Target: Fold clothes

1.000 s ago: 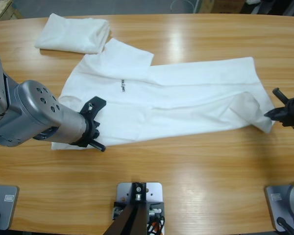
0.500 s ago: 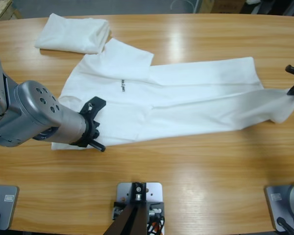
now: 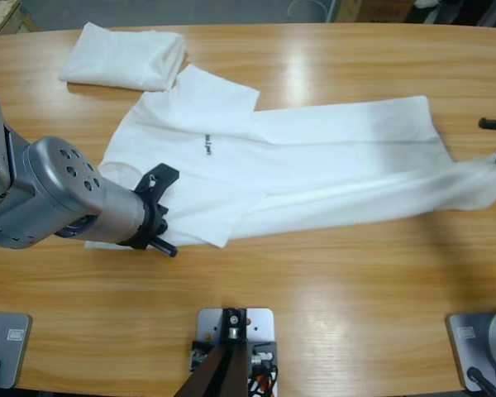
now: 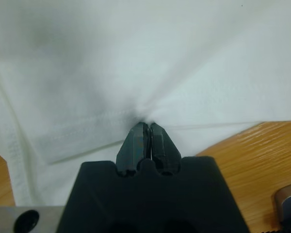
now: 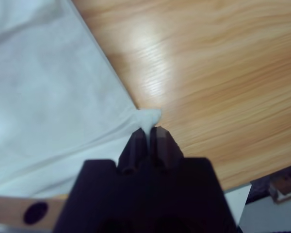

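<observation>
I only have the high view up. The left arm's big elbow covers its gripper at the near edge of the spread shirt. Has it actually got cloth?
Observer: Yes. In the left wrist view the left gripper has its jaws closed on a pinch of the spread T-shirt, and the cloth puckers toward the tips.
Operator: And the right one? I only see black bits at the frame edge.
Observer: The right gripper is shut on a corner of that shirt; a small white tuft pokes out past the jaws.
Operator: Is that corner on the table?
Observer: No, it is held up off the table. The right wrist view shows bare table beyond the tuft.
</observation>
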